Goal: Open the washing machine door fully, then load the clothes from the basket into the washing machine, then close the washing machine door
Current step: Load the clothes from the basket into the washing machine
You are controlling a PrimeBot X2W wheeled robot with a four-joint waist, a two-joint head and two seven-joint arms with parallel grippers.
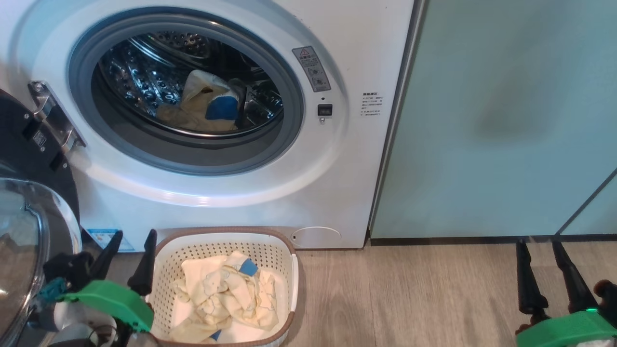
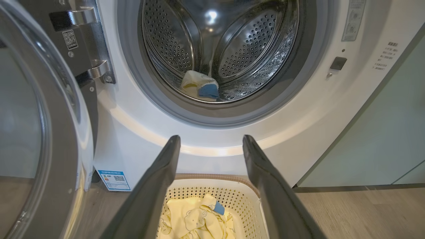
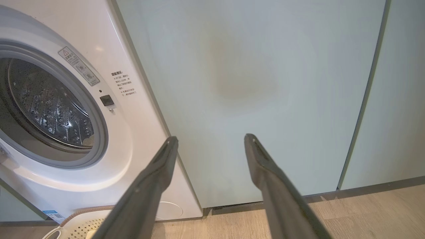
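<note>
Washing machine point(image 1: 337, 183) with its door point(image 1: 24, 149) swung open at your left. The perforated steel drum point(image 1: 140, 77) holds one pale yellow garment point(image 1: 202, 103) with a blue patch. The cream basket point(image 1: 166, 250) stands on the wooden floor point(image 1: 409, 289) just before the machine and holds the other bear-print clothes point(image 1: 226, 294), crumpled. Your left gripper point(image 1: 135, 233) hovers beside the basket's left rim, fingers spread, empty; your right gripper point(image 1: 537, 242), before the teal cabinet panel point(image 1: 506, 120), has fingers apart, empty.
</note>
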